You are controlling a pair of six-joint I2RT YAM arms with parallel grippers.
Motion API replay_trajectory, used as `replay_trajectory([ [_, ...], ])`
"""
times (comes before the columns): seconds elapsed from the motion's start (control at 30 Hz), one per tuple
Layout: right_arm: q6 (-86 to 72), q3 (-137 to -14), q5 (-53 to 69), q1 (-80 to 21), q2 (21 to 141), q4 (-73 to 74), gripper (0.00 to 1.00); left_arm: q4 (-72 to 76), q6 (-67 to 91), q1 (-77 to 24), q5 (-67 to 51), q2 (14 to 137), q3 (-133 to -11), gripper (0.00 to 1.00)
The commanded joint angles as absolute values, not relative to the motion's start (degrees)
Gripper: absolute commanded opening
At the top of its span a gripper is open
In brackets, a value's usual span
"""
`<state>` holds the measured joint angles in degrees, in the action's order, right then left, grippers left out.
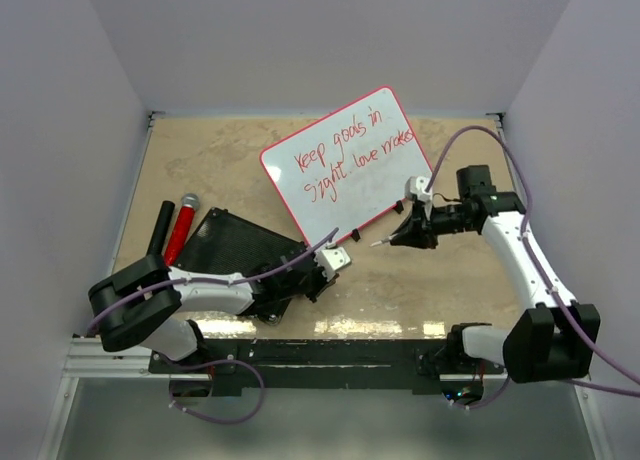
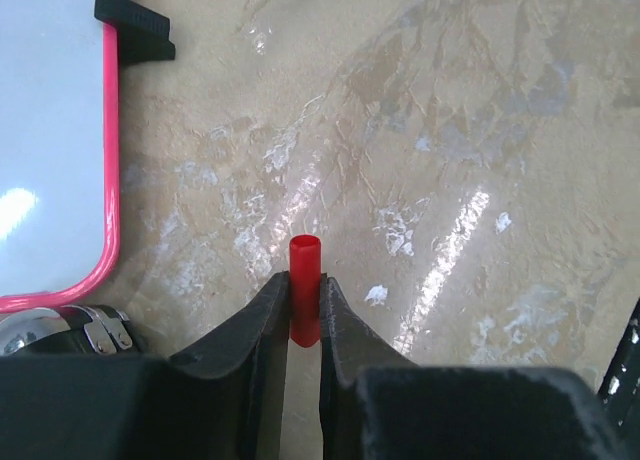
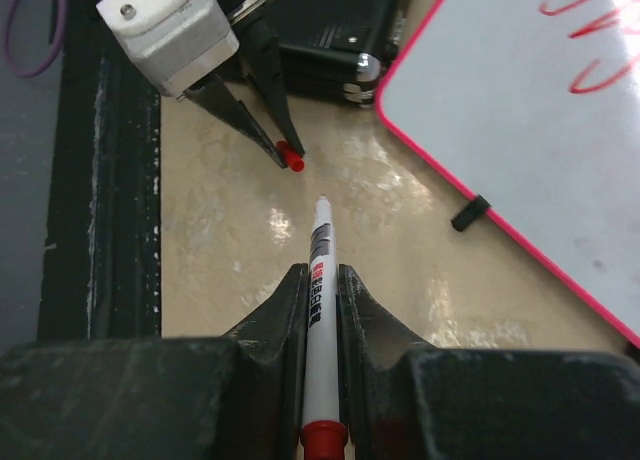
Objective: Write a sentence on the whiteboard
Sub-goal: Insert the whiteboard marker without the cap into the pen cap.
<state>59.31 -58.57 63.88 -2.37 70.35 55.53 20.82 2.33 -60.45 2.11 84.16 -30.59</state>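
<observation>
The whiteboard [image 1: 350, 165] lies tilted at the table's middle back, white with a red rim and black clips. The sentence [image 1: 350, 152] is on it in red, two lines reading about "Keep goals in sight, love makes". My right gripper [image 1: 400, 236] is shut on a white marker [image 3: 319, 310] with a red end, its bare tip pointing left toward the left gripper, off the board's lower edge. My left gripper [image 1: 338, 261] is shut on the red marker cap [image 2: 304, 290], held just above the table. The cap also shows in the right wrist view [image 3: 292, 158].
A black ribbed slab [image 1: 235, 250] lies left of the left gripper. A red-and-black microphone [image 1: 180, 228] and a black marker [image 1: 160, 227] lie at the far left. The board's corner [image 2: 60, 180] sits left of the cap. The table's front rail [image 1: 300, 355] runs below.
</observation>
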Motion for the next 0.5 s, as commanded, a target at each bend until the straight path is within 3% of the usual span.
replay_trajectory([
  [0.0,60.4,-60.5,61.9,-9.7,73.8,54.3,0.00,40.8,-3.0,-60.6,-1.3,80.1,-23.1,0.00],
  [0.2,59.7,-61.3,58.0,-20.1,77.2,53.1,0.00,48.5,-5.2,-60.6,-3.6,79.5,-20.3,0.00],
  [0.47,53.1,-59.9,52.8,-23.4,75.9,46.1,0.00,53.5,-4.8,-60.6,-5.5,80.2,-19.2,0.00],
])
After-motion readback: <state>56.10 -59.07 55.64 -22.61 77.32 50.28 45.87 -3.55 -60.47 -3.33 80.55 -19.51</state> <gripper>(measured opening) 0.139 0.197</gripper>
